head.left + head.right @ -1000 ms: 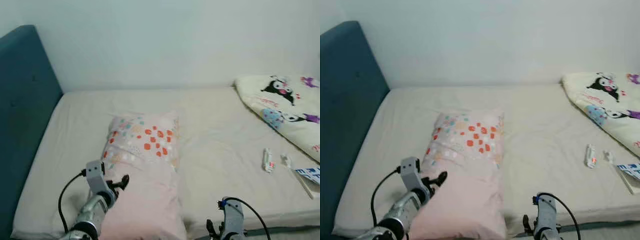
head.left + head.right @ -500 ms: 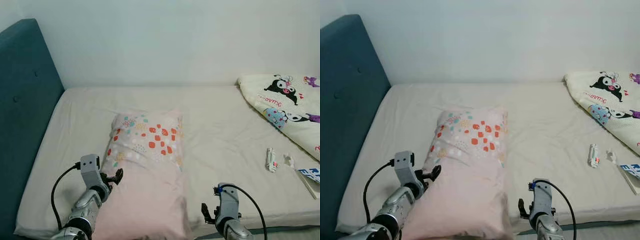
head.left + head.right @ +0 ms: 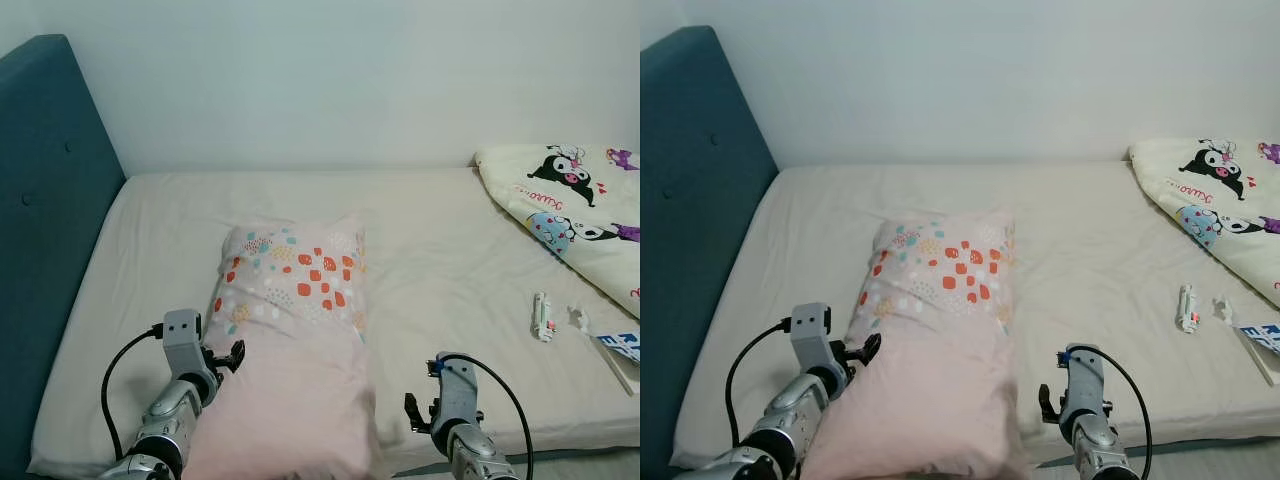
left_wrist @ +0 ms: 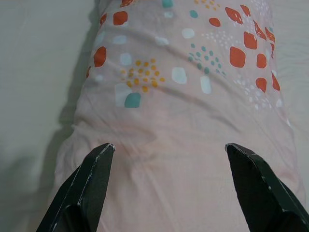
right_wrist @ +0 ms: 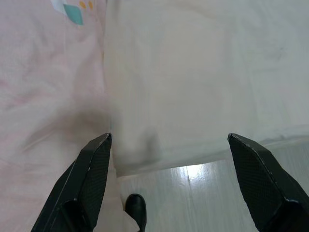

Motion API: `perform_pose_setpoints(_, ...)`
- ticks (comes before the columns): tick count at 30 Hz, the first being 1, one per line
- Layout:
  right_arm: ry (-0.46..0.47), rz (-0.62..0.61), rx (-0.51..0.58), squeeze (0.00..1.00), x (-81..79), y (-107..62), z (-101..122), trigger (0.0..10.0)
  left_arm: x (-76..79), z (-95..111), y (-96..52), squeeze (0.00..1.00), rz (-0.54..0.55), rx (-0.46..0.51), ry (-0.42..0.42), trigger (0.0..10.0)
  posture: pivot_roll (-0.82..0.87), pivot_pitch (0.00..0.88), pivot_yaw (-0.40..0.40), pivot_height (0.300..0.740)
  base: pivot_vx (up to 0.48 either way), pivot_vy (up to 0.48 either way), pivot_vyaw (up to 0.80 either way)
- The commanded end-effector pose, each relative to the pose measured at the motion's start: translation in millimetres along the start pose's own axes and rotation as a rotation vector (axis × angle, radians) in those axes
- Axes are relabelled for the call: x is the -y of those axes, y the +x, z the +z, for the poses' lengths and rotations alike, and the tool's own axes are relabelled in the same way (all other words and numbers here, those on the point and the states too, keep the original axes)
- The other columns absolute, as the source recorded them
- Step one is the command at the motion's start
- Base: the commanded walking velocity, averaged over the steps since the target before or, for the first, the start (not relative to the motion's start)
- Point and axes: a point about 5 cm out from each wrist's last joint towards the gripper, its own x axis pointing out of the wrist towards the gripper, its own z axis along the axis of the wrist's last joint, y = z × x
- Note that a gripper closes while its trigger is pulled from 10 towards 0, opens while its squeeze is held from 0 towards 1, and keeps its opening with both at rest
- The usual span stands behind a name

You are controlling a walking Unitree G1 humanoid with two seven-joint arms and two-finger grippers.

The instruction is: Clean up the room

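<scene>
A pink pillow [image 3: 290,340] with orange, teal and white spots lies lengthwise on the beige bed [image 3: 430,250], its plain end toward the front edge. My left gripper [image 3: 230,354] is at the pillow's near left side. It is open, and in the left wrist view its fingers [image 4: 99,162] are spread wide over the pillow [image 4: 183,121]. My right gripper [image 3: 418,412] hangs open by the bed's front edge, just right of the pillow. In the right wrist view it [image 5: 169,137] spans the sheet's edge, with glossy floor [image 5: 193,203] below.
A teal headboard [image 3: 45,250] borders the bed on the left and a white wall stands behind. A cream blanket [image 3: 575,215] with cartoon figures is bunched at the right. A small white tube [image 3: 541,318], a small white item [image 3: 576,320] and a box [image 3: 622,350] lie near it.
The camera has shifted slightly. My left gripper has moved a little to the left. The right gripper has risen slightly at the bed's edge. The pillow lies as before.
</scene>
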Motion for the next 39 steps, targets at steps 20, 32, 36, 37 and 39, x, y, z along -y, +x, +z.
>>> perform_pose_setpoints(20, 0.077, -0.009, 0.059, 0.00, 4.0, 3.2, 18, 10.0, 12.2, -2, 2.6, 0.00, -0.050, -0.005, -0.029, 10.0, -0.07, 0.085, -0.015, 0.620, 0.000, 0.000, 0.00)
perform_pose_setpoints(32, 0.146, 0.054, 0.103, 0.00, -3.0, 3.8, 24, 10.0, 26.1, 27, 14.9, 0.00, -0.110, 0.119, -0.211, 10.0, -0.08, 0.090, -0.005, 0.555, 0.000, 0.000, 0.00)
perform_pose_setpoints(36, 0.168, 0.076, 0.109, 0.00, -6.3, 3.4, 23, 10.0, 30.0, 50, 20.8, 0.00, -0.148, 0.208, -0.300, 10.0, -0.08, 0.093, -0.002, 0.535, 0.000, 0.000, 0.00)
perform_pose_setpoints(37, 0.174, 0.082, 0.109, 0.00, -7.4, 3.2, 22, 10.0, 31.6, 59, 22.8, 0.00, -0.168, 0.237, -0.335, 10.0, -0.08, 0.096, 0.002, 0.530, 0.000, 0.000, 0.00)
perform_pose_setpoints(39, 0.180, 0.089, 0.108, 0.00, -9.3, 2.8, 20, 10.0, 37.4, 77, 26.9, 0.00, -0.232, 0.293, -0.430, 10.0, -0.08, 0.097, 0.005, 0.515, 0.000, 0.000, 0.00)
